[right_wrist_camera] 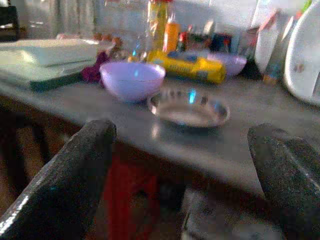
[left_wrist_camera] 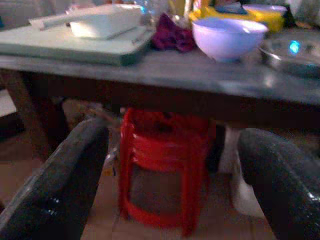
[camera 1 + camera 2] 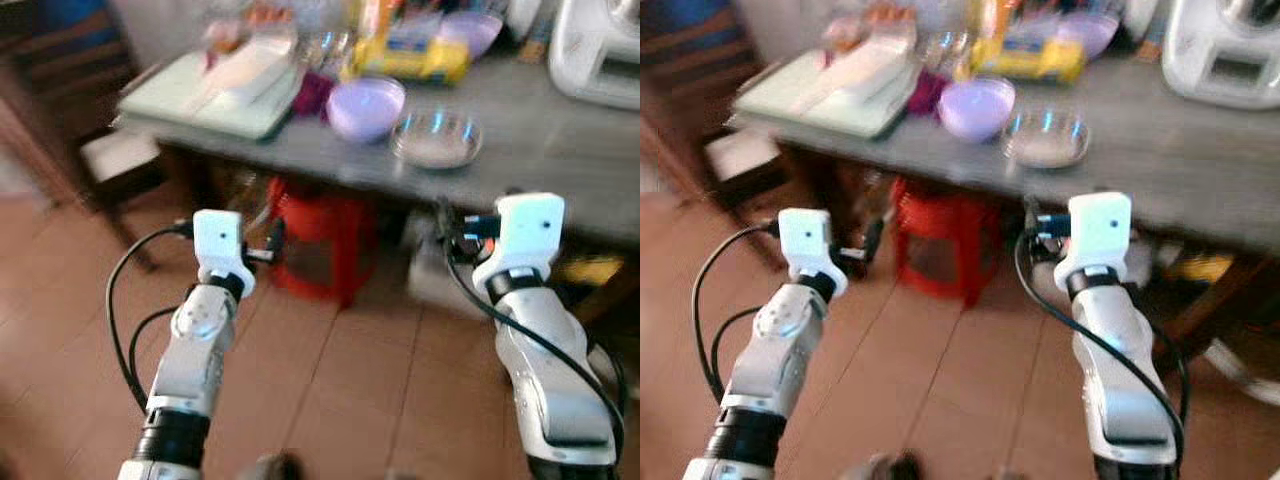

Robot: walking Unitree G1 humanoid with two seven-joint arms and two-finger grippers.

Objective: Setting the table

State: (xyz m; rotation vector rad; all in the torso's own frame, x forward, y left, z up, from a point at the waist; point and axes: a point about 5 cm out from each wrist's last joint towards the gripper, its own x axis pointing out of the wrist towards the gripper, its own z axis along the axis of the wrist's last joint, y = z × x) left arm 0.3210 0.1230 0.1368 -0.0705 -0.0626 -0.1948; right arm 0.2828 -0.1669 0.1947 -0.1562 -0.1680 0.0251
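Observation:
A grey table [image 3: 540,150] stands ahead of me. On it sit a lilac bowl [image 3: 366,107], a shallow steel dish [image 3: 436,138] beside it, and a second lilac bowl [image 3: 470,30] further back. Both arms are raised in front of the table's near edge. My left gripper [image 2: 170,180] is open and empty, pointing under the tabletop toward a red stool [image 2: 165,170]. My right gripper [image 1: 185,175] is open too, with nothing between its fingers, level with the table edge and facing the steel dish [image 1: 189,108] and the lilac bowl [image 1: 132,80].
A pale green board [image 3: 205,95] carrying a white tray [image 3: 250,68] lies at the table's left end. A yellow packet [image 3: 410,58], bottles and a white appliance [image 3: 600,50] crowd the back. A dark chair [image 3: 90,150] stands at left on the brown tiled floor [image 3: 340,400].

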